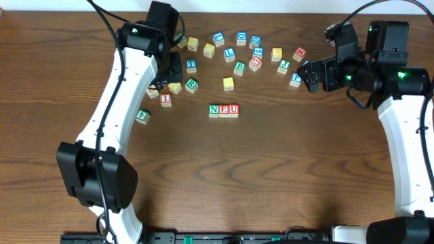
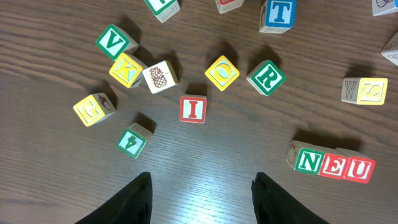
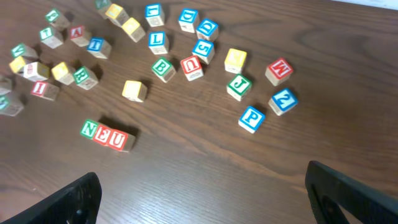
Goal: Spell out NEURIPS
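Observation:
A row of three cubes reading N (image 1: 214, 110), E (image 1: 224, 110), U (image 1: 233, 110) lies mid-table; the left wrist view shows the same N (image 2: 309, 161), E (image 2: 333, 165) and U (image 2: 359, 168) at lower right. The red I cube (image 2: 193, 109) sits just ahead of my left gripper (image 2: 202, 190), which is open with bare table between its fingers. Green R (image 2: 266, 77) lies to its right. A yellow-faced S (image 2: 372, 91) lies further right. Blue P (image 3: 252, 118) lies ahead of my right gripper (image 3: 211, 196), which is wide open and holds nothing.
Other letter cubes lie loose around the I: green V (image 2: 113, 41), yellow K (image 2: 126, 70), a pineapple cube (image 2: 160, 77), yellow O (image 2: 222, 73), yellow G (image 2: 93, 107), blue T (image 2: 278, 12). More cubes spread across the far side of the table (image 1: 244, 51).

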`<action>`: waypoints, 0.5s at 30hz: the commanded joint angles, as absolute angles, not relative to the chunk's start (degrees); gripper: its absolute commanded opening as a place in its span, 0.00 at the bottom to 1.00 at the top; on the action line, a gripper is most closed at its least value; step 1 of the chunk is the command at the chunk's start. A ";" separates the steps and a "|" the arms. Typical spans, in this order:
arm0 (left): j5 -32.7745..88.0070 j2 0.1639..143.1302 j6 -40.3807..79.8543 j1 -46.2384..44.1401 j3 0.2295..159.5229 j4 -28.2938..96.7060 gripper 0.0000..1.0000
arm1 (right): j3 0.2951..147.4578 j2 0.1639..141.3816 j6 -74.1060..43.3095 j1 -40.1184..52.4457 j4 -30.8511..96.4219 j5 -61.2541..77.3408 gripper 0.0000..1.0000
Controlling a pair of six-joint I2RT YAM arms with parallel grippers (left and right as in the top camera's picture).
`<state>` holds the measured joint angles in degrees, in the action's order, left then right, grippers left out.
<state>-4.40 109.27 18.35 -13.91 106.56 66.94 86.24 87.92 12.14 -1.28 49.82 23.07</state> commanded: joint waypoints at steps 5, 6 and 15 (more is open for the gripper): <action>-4.51 107.81 17.78 -13.67 107.85 67.24 0.51 | 87.42 87.90 11.77 -0.40 49.28 29.30 0.99; -4.51 107.79 17.78 -13.67 107.85 67.22 0.51 | 87.42 87.90 11.77 0.01 49.28 29.15 0.99; -4.49 107.81 17.78 -13.67 107.81 67.22 0.70 | 87.42 88.55 1.69 6.11 48.21 19.27 0.99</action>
<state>-4.43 109.27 18.00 -13.91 106.56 66.98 86.24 87.92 7.70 3.75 48.34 24.86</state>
